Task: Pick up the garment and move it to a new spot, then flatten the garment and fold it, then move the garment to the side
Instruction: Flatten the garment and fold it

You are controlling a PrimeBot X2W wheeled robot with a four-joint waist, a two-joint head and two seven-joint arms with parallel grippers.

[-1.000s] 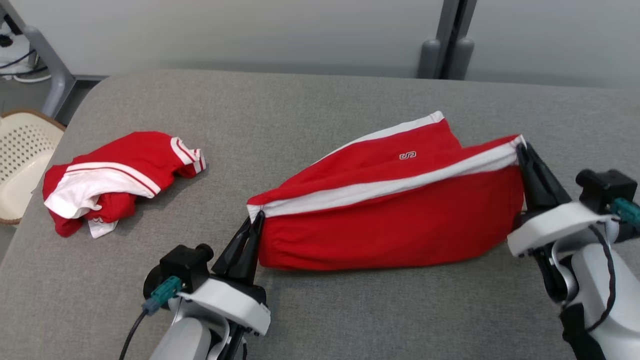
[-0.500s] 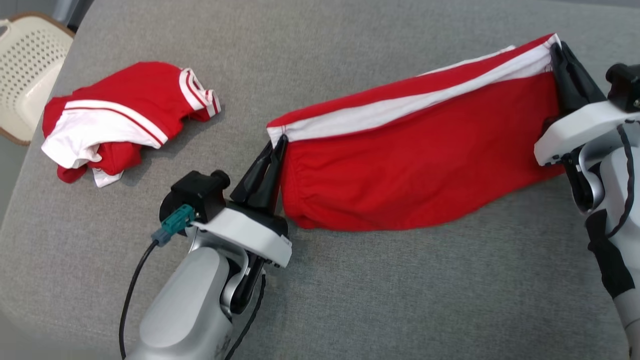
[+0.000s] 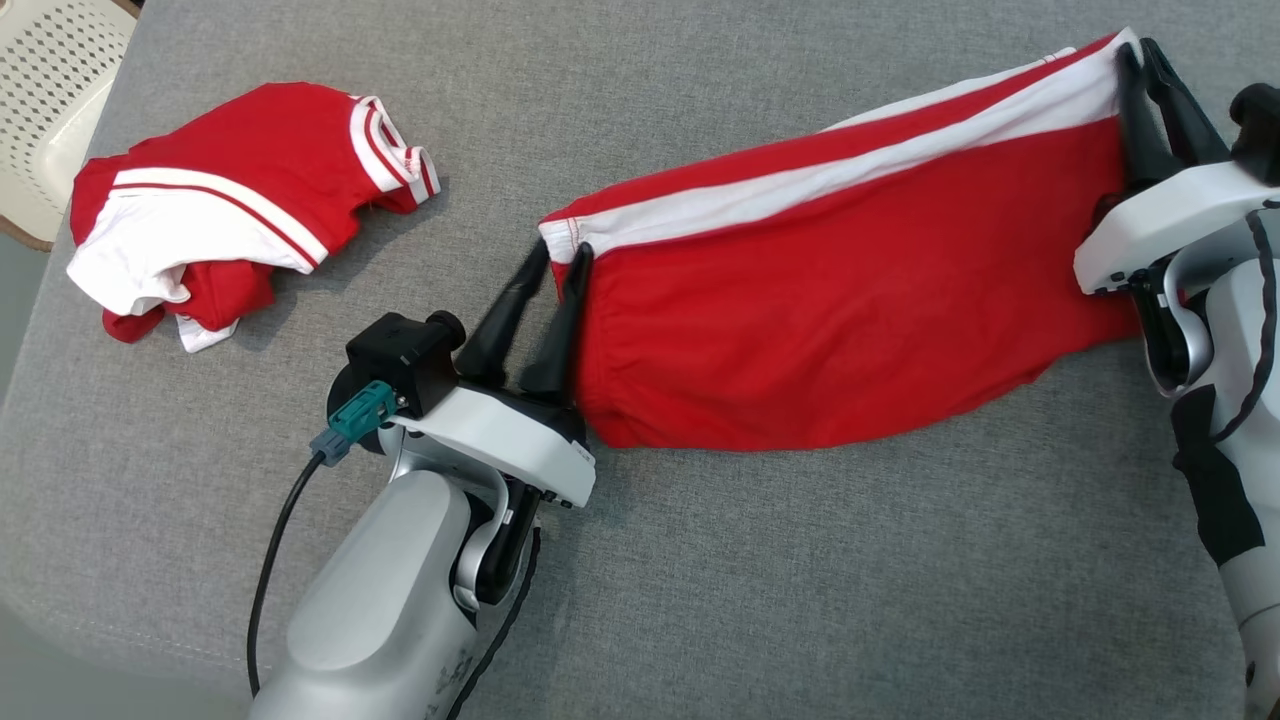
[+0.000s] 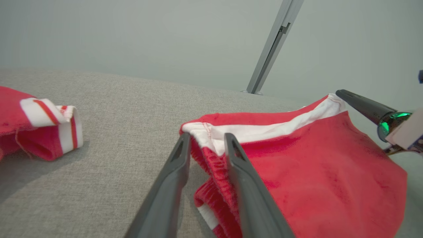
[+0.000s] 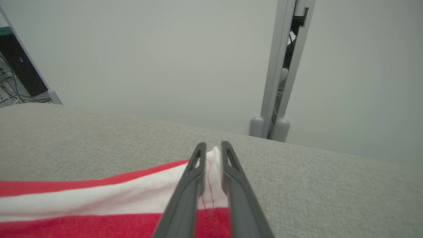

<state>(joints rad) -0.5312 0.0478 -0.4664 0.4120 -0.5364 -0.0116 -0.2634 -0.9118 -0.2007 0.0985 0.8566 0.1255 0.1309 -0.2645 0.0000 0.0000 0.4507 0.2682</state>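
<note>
The garment (image 3: 850, 300), red with a white side stripe, lies stretched across the grey table between my two grippers. My left gripper (image 3: 561, 255) is at its left corner with the fingers parted. In the left wrist view that corner (image 4: 205, 130) sits loosely between the left gripper's (image 4: 205, 137) spread fingers. My right gripper (image 3: 1142, 55) is slightly open at the white-striped corner at the far right. In the right wrist view the white hem (image 5: 213, 155) sits loosely between the right gripper's (image 5: 213, 145) fingers, and the garment (image 5: 99, 198) runs off to the left.
A second red and white garment (image 3: 230, 190) lies crumpled at the table's left, also seen as a striped cuff (image 4: 49, 125). A cream perforated basket (image 3: 50, 80) stands beyond the table's left edge. A grey post (image 5: 281, 82) rises behind the table.
The head camera has tilted down, so the whole picture has shifted. My left gripper's fingers have parted around the garment's corner. My right gripper has begun to open.
</note>
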